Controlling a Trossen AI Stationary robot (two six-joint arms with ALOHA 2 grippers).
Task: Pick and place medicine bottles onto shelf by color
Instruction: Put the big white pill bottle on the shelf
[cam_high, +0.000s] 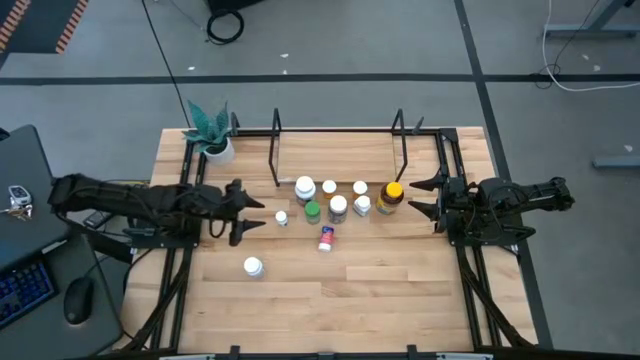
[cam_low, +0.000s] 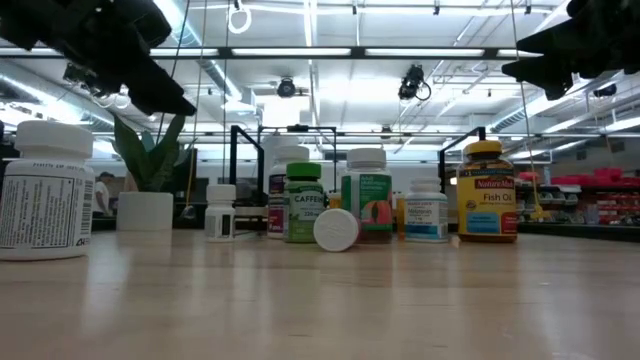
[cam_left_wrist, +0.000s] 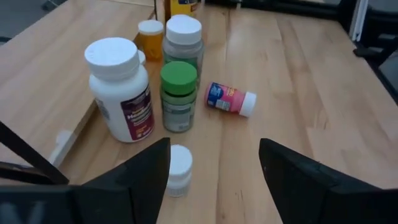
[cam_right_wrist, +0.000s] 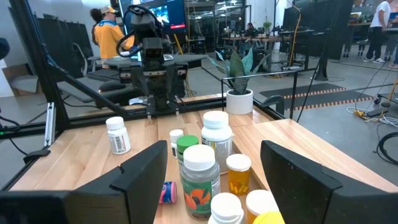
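Several medicine bottles (cam_high: 338, 205) stand in a cluster at the table's middle: white ones, a green-capped one (cam_left_wrist: 178, 96), an amber one with a yellow cap (cam_high: 391, 197), and a red-blue one (cam_left_wrist: 229, 99) lying on its side. A lone white bottle (cam_high: 253, 266) stands nearer the front. The shelf (cam_high: 340, 150) of black rods stands behind the cluster. My left gripper (cam_high: 258, 214) hovers open, left of the cluster, above a small white bottle (cam_left_wrist: 179, 169) that stands just beside one finger. My right gripper (cam_high: 413, 195) waits open at the right, close to the amber bottle.
A white pot with a green plant (cam_high: 212, 140) stands at the far left corner, beside the shelf's left post. Black rails (cam_high: 470, 270) run along the table's left and right sides. Bare wood (cam_high: 380, 290) lies in front of the cluster.
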